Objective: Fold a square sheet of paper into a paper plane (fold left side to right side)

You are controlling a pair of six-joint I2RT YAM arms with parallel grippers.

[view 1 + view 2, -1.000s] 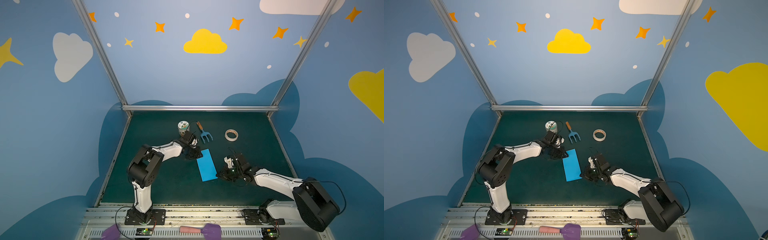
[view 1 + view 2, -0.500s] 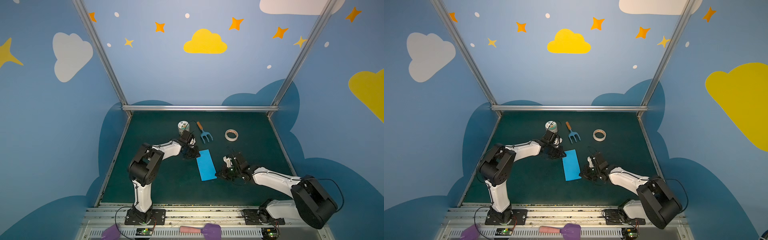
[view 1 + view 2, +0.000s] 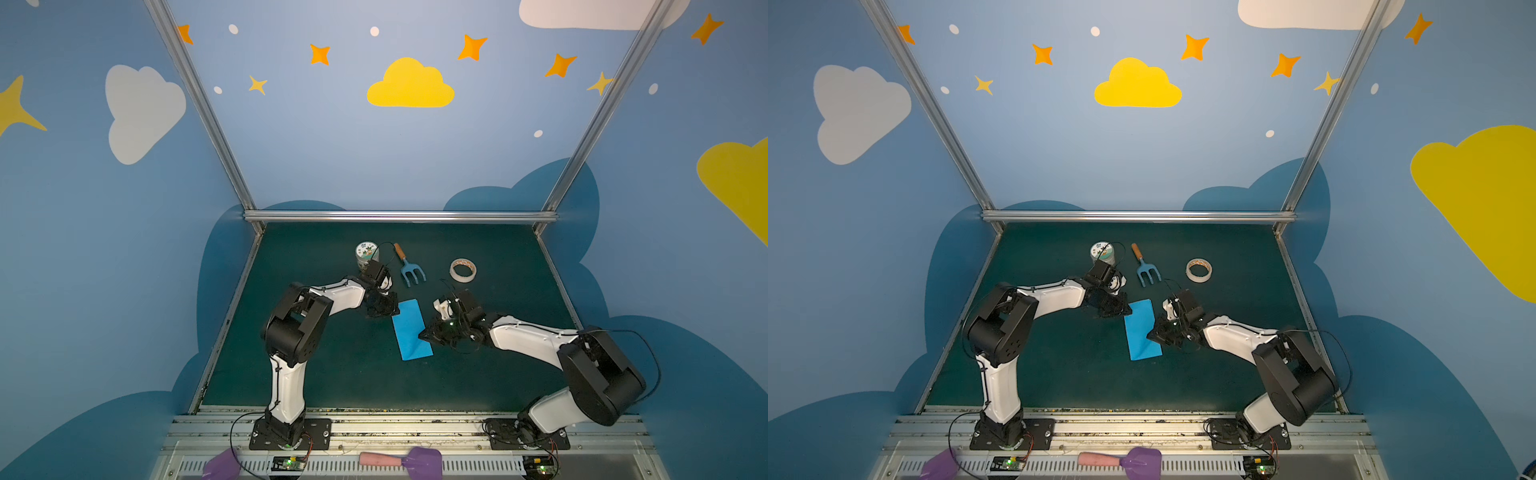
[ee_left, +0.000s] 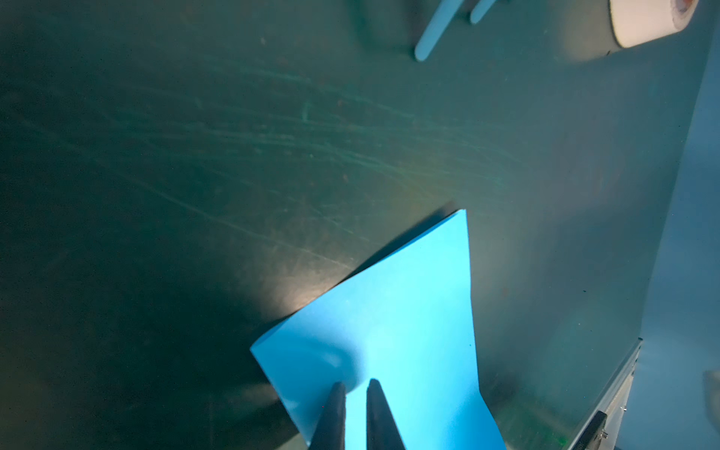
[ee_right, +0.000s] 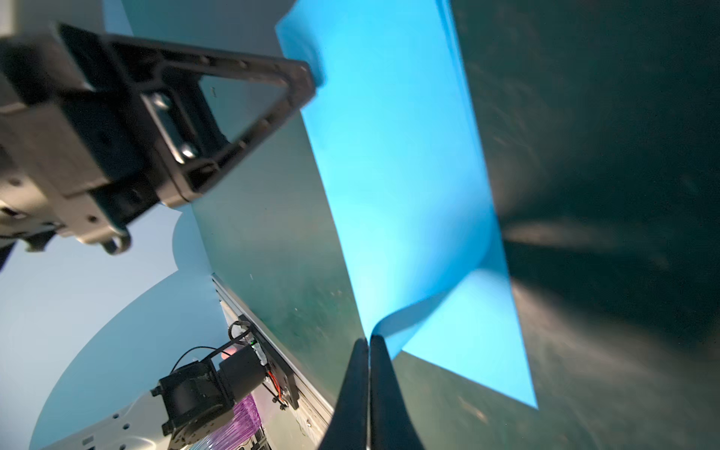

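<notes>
The square sheet of paper (image 3: 409, 330) (image 3: 1142, 332) lies on the green mat as a narrow sky-blue rectangle, doubled over on itself. My right gripper (image 5: 368, 339) is shut on the edge of its upper layer, which curls up off the lower layer (image 5: 479, 343). In both top views that gripper (image 3: 424, 335) sits at the sheet's right edge. My left gripper (image 4: 356, 382) hovers at the far left corner (image 3: 390, 308), fingers over the sheet (image 4: 405, 331), with a slim gap between them. Whether they pinch a layer does not show. No paper plane is in view.
A small blue fork (image 3: 410, 271) with a wooden handle, a tape roll (image 3: 462, 270) and a small printed can (image 3: 365, 254) stand behind the sheet. A metal rail (image 3: 399, 422) runs along the front edge, with a pink-handled purple tool (image 3: 401, 459) beyond it.
The left jaws have narrowed slightly at the sheet's far corner. The right gripper has crept a little leftward over the sheet's right edge. The sheet stays doubled over.
</notes>
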